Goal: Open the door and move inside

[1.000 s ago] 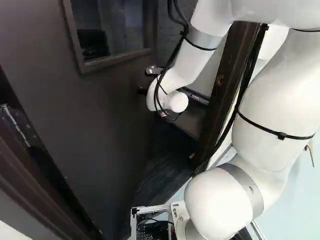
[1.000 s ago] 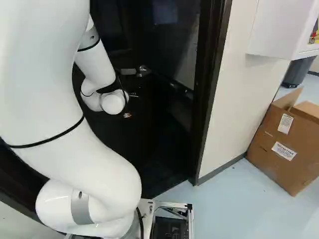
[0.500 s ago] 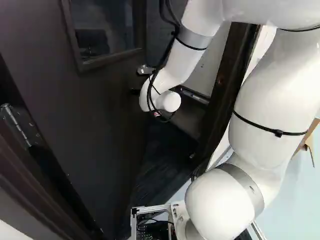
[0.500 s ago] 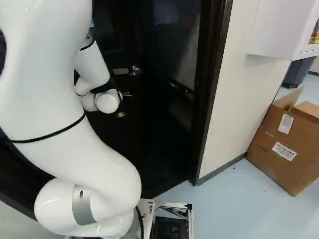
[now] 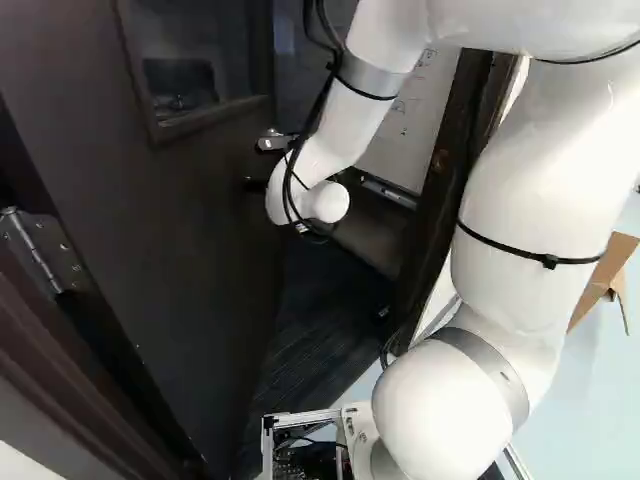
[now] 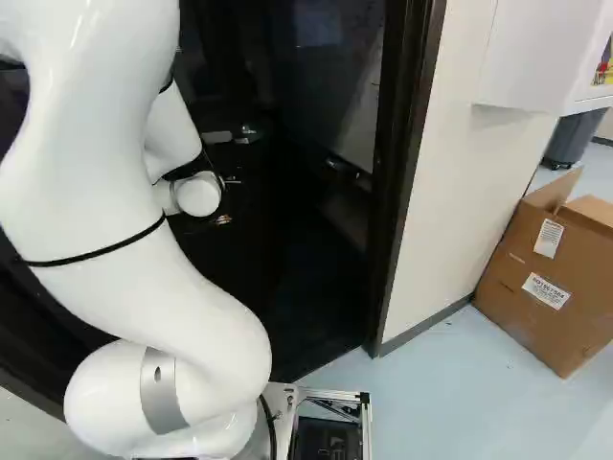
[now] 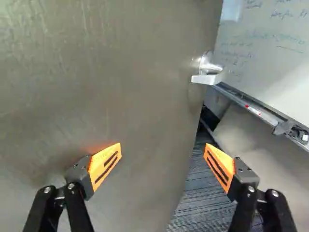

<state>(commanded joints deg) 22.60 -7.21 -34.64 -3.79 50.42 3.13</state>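
Note:
The dark door (image 5: 200, 240) stands ajar, swung away from the base, with its silver handle (image 5: 272, 142) near the free edge. In the right base view a small part of the gripper (image 6: 224, 219) shows below the handle, beyond the rounded wrist. The wrist view has the gripper (image 7: 162, 153) open and empty, its orange-padded fingers wide apart. One finger is at the door's face (image 7: 111, 87); whether it touches is unclear. The other finger is past the door's edge, over the gap. The lever handle (image 7: 206, 77) lies ahead of the fingers, untouched.
A dark door frame (image 6: 402, 192) and pale wall bound the doorway's right side. Beyond the gap are dark ridged flooring (image 7: 203, 193) and a whiteboard (image 7: 270, 53) with a tray. A cardboard box (image 6: 546, 278) stands right of the doorway; a hinge (image 5: 38, 250) shows at left.
The door has swung farther open, its handle and window shifting left in the left base view. The arm's wrist has moved left along with it. The base has not moved.

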